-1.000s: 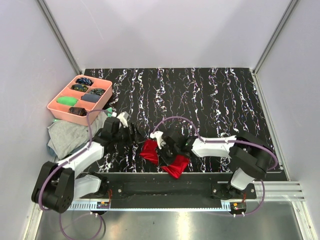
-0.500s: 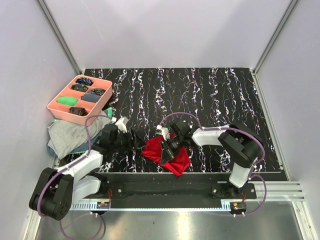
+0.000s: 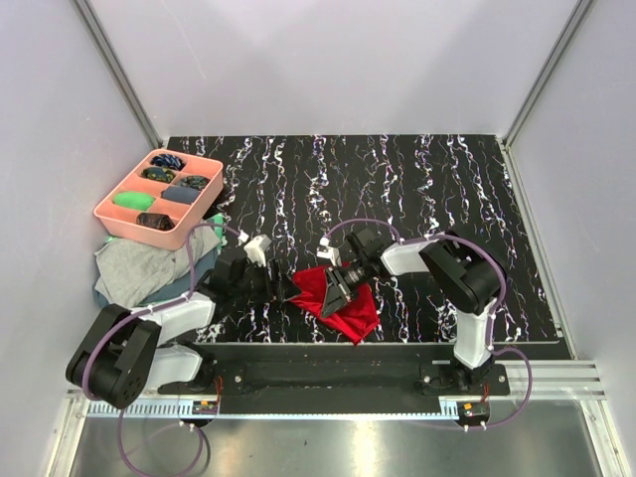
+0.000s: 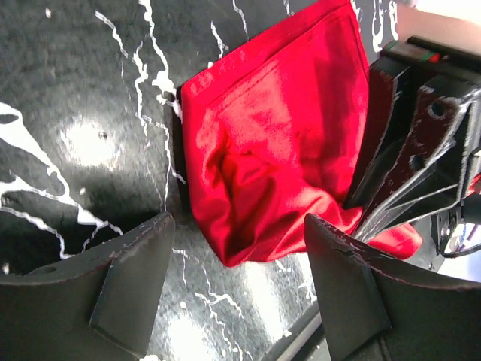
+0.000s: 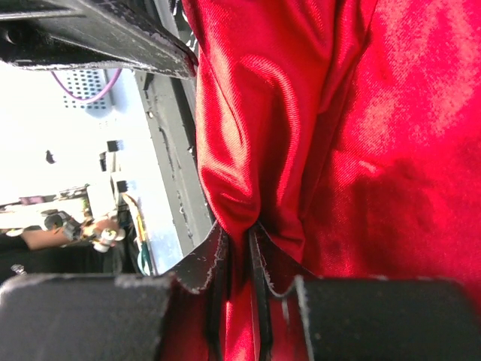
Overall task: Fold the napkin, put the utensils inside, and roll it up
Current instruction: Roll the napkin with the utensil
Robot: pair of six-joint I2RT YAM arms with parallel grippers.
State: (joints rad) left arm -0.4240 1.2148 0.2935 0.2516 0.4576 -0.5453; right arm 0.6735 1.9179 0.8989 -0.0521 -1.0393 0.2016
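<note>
Mid-fold at lower centre of the frame: napkin (image 3: 338, 298) bunched on the table (image 3: 417, 189), pinched in the right gripper (image 5: 239, 252), left gripper (image 4: 237, 252) gaping just beside it, utensils unseen; next, probably spreading the cloth flat.

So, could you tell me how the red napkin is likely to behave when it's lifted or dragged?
Probably floppy: the napkin bunches into soft folds where the right gripper pinches it. Its sheen suggests slippery cloth that might slide out. It looks thin and light, likely dragging easily over the table.
</note>
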